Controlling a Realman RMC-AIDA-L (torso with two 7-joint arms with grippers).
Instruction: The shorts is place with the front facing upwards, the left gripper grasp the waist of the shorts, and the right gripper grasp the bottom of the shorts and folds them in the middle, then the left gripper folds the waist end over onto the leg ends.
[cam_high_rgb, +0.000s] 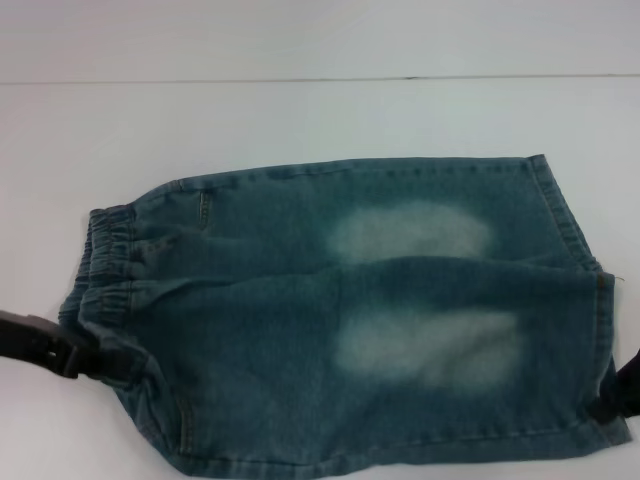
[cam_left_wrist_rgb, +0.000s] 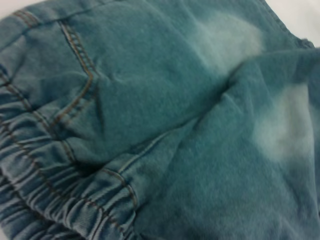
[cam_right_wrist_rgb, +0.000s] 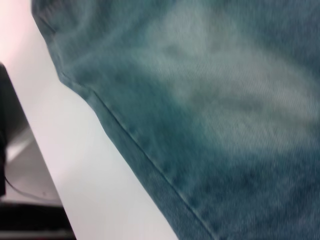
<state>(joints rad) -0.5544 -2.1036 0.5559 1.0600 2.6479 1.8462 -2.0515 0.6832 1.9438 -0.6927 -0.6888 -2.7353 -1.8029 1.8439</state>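
Blue denim shorts (cam_high_rgb: 300, 300) with pale faded patches lie across the white table (cam_high_rgb: 300, 110). The elastic waist (cam_high_rgb: 105, 260) is at the left and the leg hems (cam_high_rgb: 575, 230) at the right. My left gripper (cam_high_rgb: 105, 360) is at the near corner of the waist, shut on the fabric. At the frame's right edge, my right gripper (cam_high_rgb: 618, 395) holds the near leg's hem corner. The near half of the shorts overlaps the far half along the middle. The left wrist view shows the gathered waistband (cam_left_wrist_rgb: 50, 200) close up. The stitched hem (cam_right_wrist_rgb: 140, 155) appears in the right wrist view.
The table's far edge (cam_high_rgb: 320, 80) runs across the top of the head view. The right wrist view shows the table's side edge (cam_right_wrist_rgb: 45, 165), with dark floor and a cable (cam_right_wrist_rgb: 20, 195) beyond it.
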